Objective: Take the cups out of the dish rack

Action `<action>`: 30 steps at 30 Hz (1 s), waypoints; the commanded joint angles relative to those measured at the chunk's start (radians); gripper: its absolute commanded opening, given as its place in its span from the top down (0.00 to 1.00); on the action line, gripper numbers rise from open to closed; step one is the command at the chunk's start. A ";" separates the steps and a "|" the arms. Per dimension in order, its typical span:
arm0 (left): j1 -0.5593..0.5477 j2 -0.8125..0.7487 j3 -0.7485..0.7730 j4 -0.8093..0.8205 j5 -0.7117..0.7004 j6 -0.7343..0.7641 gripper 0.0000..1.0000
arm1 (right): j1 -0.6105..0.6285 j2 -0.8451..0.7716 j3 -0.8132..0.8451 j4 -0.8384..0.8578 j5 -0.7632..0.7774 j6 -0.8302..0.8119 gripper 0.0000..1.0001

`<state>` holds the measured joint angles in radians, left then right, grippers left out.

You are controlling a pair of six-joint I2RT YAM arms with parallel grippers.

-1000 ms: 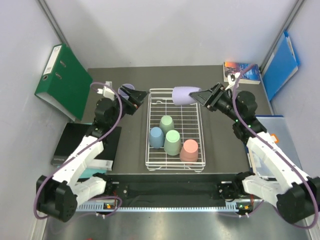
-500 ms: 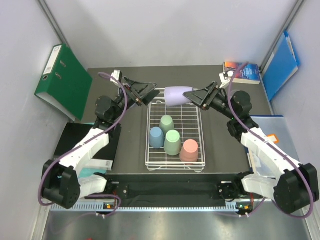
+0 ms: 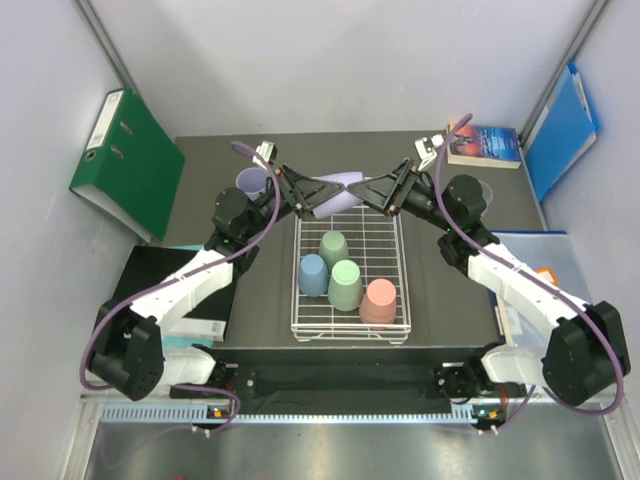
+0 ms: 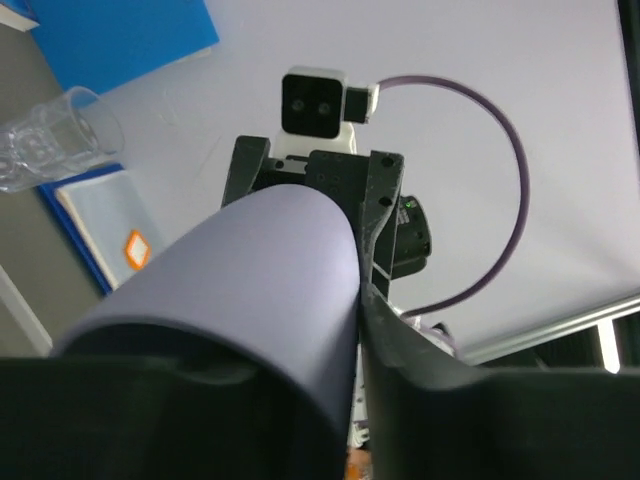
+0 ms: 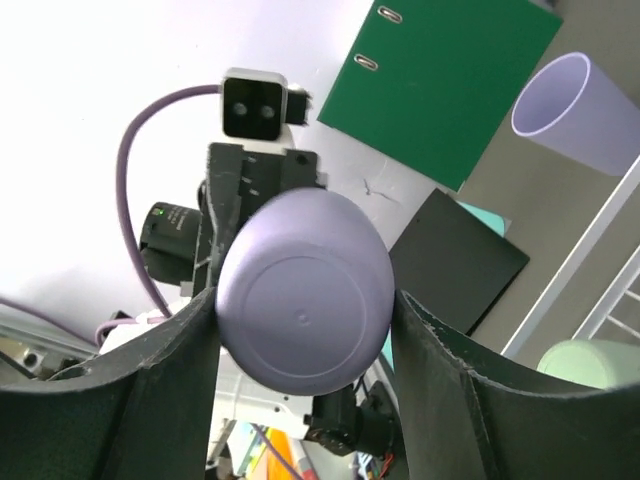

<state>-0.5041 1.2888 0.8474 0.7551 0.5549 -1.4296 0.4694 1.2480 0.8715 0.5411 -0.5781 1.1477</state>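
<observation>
Top external: lilac cup [image 3: 330, 203] over dish rack [image 3: 297, 290] far edge, clamped by left gripper [image 3: 322, 188] and right gripper [image 3: 365, 192]; free right first.

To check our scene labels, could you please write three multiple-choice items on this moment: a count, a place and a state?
1. How many plastic tumblers stand in the white wire dish rack? A two; B four; C six.
2. Where is the free-standing lilac plastic tumbler? A on the dark table, left of the rack; B in the rack; C on a book.
3. The right gripper is: A open and empty; B out of view; C shut on the held lilac tumbler.
Key: 1 B: green, mint, blue, pink; 2 A: beside the rack's far left corner; 3 C: fingers clamp its base.
</observation>
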 commanded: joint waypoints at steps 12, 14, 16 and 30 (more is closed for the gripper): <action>0.081 0.001 0.270 -0.401 -0.047 0.278 1.00 | 0.011 -0.124 0.260 -0.643 0.408 -0.359 0.06; 0.091 0.038 0.469 -0.791 -0.201 0.499 1.00 | 0.011 -0.136 0.299 -0.809 0.504 -0.425 0.05; 0.091 0.127 0.700 -1.114 -0.339 0.684 1.00 | 0.011 -0.133 0.342 -0.897 0.610 -0.465 0.05; 0.105 0.774 1.455 -1.843 -1.159 1.106 1.00 | 0.011 -0.078 0.437 -1.195 0.770 -0.589 0.08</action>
<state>-0.4095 2.0083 2.2875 -0.9012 -0.3897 -0.4564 0.4751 1.1728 1.2461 -0.5869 0.1333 0.6212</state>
